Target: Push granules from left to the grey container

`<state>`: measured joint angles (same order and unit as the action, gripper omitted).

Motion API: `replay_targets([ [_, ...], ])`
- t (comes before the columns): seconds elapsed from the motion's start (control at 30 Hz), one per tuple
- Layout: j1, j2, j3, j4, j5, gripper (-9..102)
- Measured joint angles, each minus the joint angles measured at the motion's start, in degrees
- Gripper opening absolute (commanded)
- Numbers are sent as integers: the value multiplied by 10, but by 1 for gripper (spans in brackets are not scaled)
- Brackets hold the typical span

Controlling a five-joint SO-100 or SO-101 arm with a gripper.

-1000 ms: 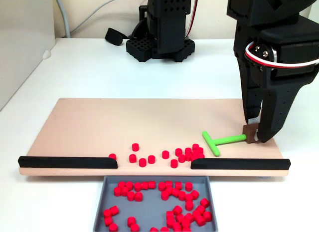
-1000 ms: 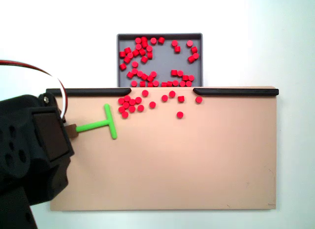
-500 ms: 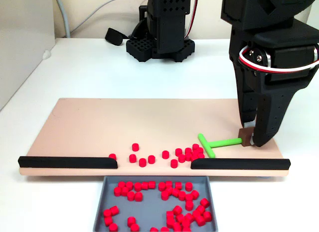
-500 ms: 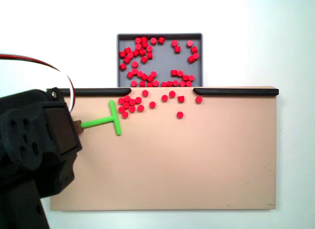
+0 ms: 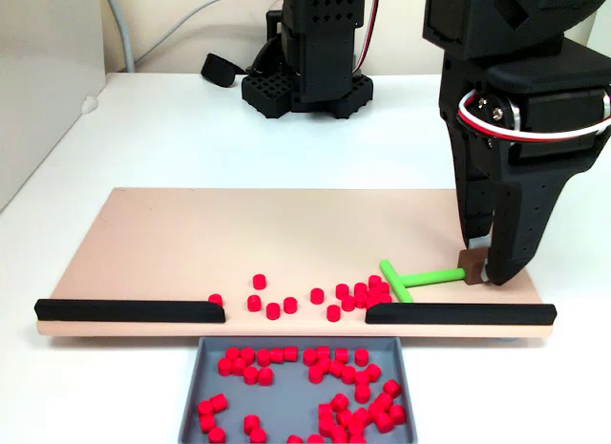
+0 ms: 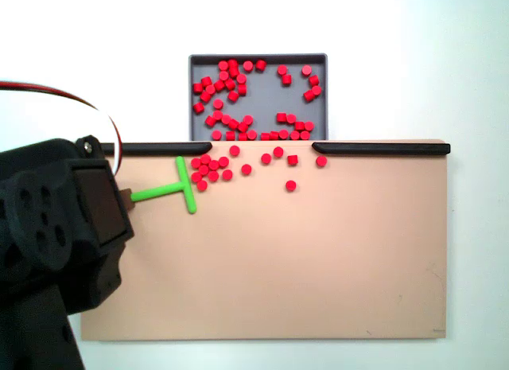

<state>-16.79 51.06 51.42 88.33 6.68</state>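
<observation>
Red granules [image 5: 361, 293] [image 6: 208, 169] lie loose on the tan board [image 5: 229, 243] [image 6: 318, 259] near the gap between two black strips. Many more fill the grey container [image 5: 206, 368] [image 6: 262, 95] just past that gap. My black gripper [image 5: 481, 268] is shut on the brown end block of a green T-shaped pusher [image 5: 410, 277] [image 6: 171, 190]. The pusher's crossbar rests against the edge of the densest cluster of granules. In the fixed view from above, my arm hides the fingertips.
Black strips [image 5: 129, 311] [image 5: 458, 313] line the board's edge on either side of the gap. The arm's black base [image 5: 310, 52] and a white cable [image 5: 162, 38] stand on the white table behind the board.
I have carried the green pusher toward the granule cluster and the strip, until its crossbar reached the granules. Most of that shift came in the first half second; the granules have barely moved.
</observation>
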Motion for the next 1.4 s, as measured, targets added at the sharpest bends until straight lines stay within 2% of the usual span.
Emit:
replay_targets([
  [1.4,43,-9,-6,20,-17,0],
])
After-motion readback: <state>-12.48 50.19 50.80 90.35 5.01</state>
